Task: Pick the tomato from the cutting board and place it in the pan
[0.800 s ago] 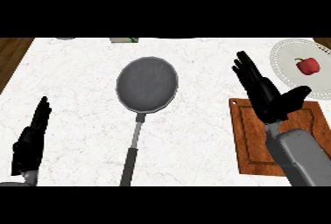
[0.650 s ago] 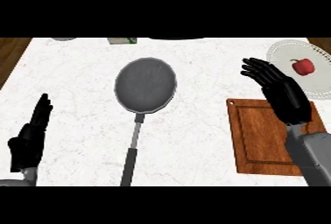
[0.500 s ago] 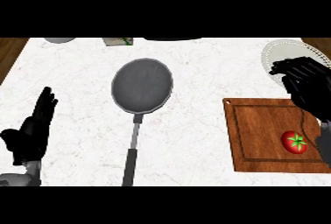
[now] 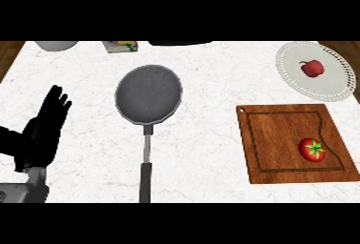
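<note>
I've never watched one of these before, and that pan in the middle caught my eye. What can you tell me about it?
The pan is a dark grey, round frying pan that looks like metal. It lies flat on the white marbled counter and holds nothing. A thin silvery stem leads from its near rim to a long dark handle pointing toward the robot. Nothing touches it: the left hand rests open to its left, and the tomato sits on the wooden cutting board to its right.
</note>
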You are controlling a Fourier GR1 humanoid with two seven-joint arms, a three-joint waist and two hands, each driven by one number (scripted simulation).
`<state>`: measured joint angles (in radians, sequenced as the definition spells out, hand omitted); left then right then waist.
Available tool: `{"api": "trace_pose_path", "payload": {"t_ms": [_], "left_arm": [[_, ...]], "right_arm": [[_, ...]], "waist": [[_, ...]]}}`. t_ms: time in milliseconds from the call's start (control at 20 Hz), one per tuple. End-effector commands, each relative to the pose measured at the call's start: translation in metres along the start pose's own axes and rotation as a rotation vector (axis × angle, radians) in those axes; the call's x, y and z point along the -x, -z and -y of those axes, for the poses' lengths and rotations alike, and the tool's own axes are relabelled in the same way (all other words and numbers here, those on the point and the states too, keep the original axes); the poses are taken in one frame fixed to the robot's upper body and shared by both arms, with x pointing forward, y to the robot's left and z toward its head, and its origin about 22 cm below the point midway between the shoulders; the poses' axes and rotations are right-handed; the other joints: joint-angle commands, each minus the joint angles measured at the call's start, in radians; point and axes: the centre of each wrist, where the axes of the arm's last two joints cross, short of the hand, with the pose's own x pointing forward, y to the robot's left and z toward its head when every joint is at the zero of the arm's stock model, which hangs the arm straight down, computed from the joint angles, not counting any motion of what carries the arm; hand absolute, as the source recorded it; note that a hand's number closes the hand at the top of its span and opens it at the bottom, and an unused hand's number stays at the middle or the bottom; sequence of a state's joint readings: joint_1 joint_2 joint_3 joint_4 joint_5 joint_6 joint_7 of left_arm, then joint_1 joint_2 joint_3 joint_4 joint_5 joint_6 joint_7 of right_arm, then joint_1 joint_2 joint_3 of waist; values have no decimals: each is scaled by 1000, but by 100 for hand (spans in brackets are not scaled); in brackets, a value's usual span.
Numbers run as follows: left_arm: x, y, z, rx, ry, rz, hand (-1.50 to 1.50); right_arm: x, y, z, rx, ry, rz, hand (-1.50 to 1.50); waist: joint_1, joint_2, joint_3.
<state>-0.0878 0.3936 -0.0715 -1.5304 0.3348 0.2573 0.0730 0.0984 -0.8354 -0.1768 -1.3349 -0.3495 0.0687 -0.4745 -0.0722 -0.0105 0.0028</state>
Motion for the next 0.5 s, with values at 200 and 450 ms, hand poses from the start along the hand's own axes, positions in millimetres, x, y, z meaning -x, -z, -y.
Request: {"api": "trace_pose_path", "payload": {"t_ms": [200, 450], "left_arm": [[-11, 3, 20, 81, -12, -12, 0], [-8, 7, 32, 82, -16, -13, 0]], "right_arm": [[-15, -26, 73, -96, -290, 38, -150], [-52, 4, 61, -233, -430, -3, -150]], "waist": [[61, 10, -3], [69, 12, -4]]}}
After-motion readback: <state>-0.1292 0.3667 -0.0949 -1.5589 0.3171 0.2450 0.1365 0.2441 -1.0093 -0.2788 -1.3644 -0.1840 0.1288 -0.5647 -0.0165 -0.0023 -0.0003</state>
